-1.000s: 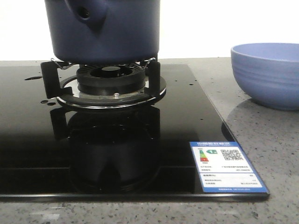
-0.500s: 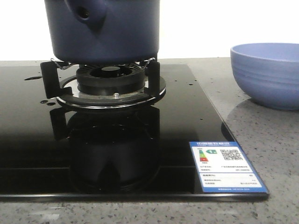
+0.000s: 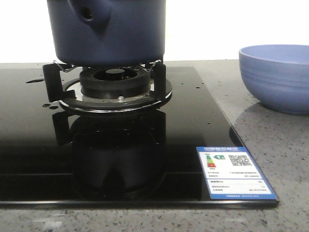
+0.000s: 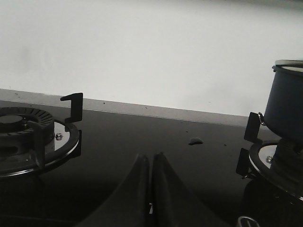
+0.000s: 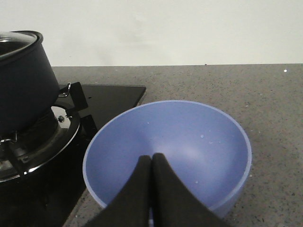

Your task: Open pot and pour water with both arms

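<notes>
Fingers of the left gripper (image 4: 150, 163), black and curved, are pressed together with nothing between them, hovering over the glossy black glass cooktop (image 4: 142, 137) between its two burners. The right gripper (image 5: 151, 165) is likewise pinched closed and empty, its tips hanging above the hollow of the light periwinkle-blue ribbed bowl (image 5: 189, 137), which stands on the speckled grey stone counter (image 5: 246, 90) just beside the cooktop's edge. The large dark navy-blue round pot (image 3: 111, 31) with straight matte sides sits on the black burner grate (image 3: 113, 82), its tapered handle stub with a round hole (image 3: 88, 13) facing the front camera. A glass lid rim (image 5: 16, 40) shows on top of it. A blue-bordered energy label (image 3: 235, 172) is stuck at the cooktop's near right corner.
</notes>
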